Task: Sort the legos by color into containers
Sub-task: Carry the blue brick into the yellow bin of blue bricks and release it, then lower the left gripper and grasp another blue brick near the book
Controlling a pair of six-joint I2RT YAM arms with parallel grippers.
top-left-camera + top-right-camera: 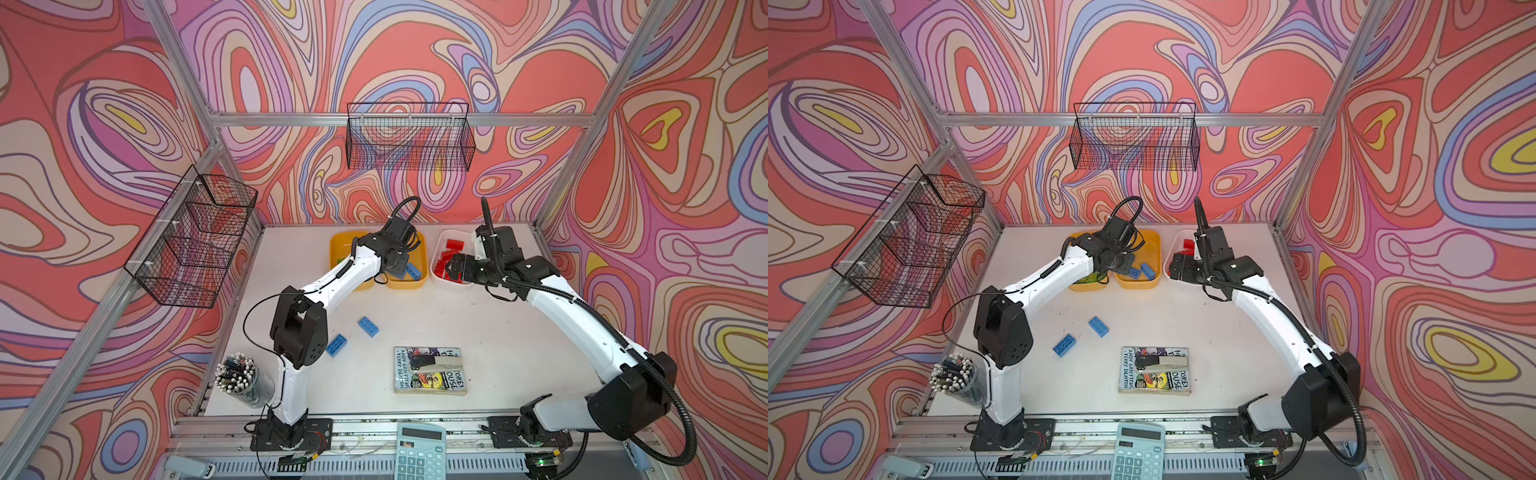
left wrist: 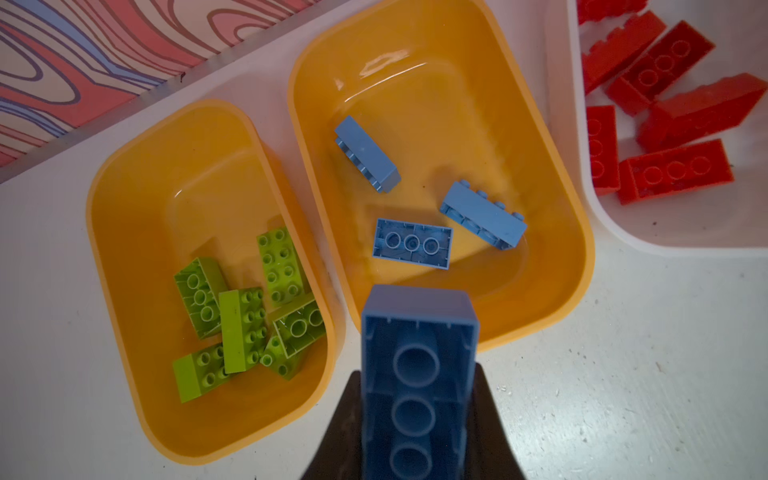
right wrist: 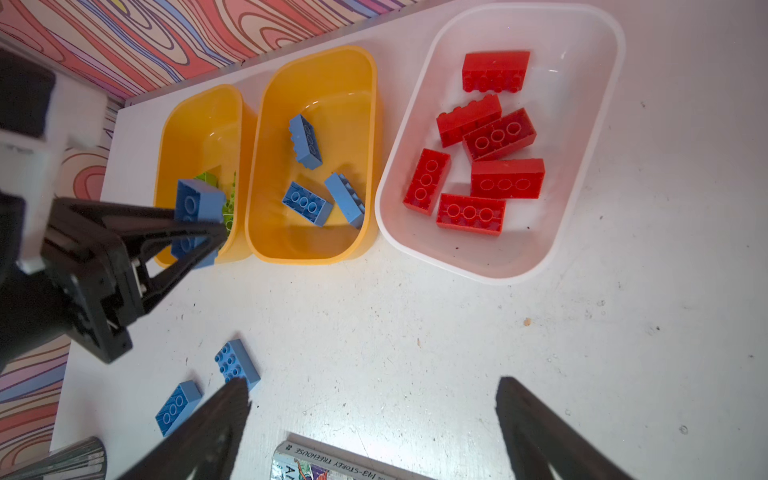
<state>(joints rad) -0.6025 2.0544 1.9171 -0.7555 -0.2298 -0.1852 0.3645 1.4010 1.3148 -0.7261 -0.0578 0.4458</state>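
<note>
My left gripper [image 2: 417,386] is shut on a blue lego [image 2: 417,324], hollow underside toward the wrist camera, just above the near rim of the middle orange-yellow container [image 2: 457,104]. Three blue legos [image 2: 411,243] lie in that container. The left orange-yellow container [image 2: 137,232] holds several lime green legos [image 2: 243,316]. Several red legos [image 3: 507,178] fill the white container [image 3: 582,104]. My right gripper [image 3: 374,386] hangs open and empty at the white container's near end [image 1: 451,268]. Two loose blue legos [image 1: 368,326] [image 1: 336,345] lie on the table.
A book with a stapler on it [image 1: 430,371] lies near the front middle. A cup of pencils [image 1: 239,376] stands front left and a calculator [image 1: 419,453] sits on the front rail. Black wire baskets [image 1: 409,137] [image 1: 195,237] hang on the back and left walls.
</note>
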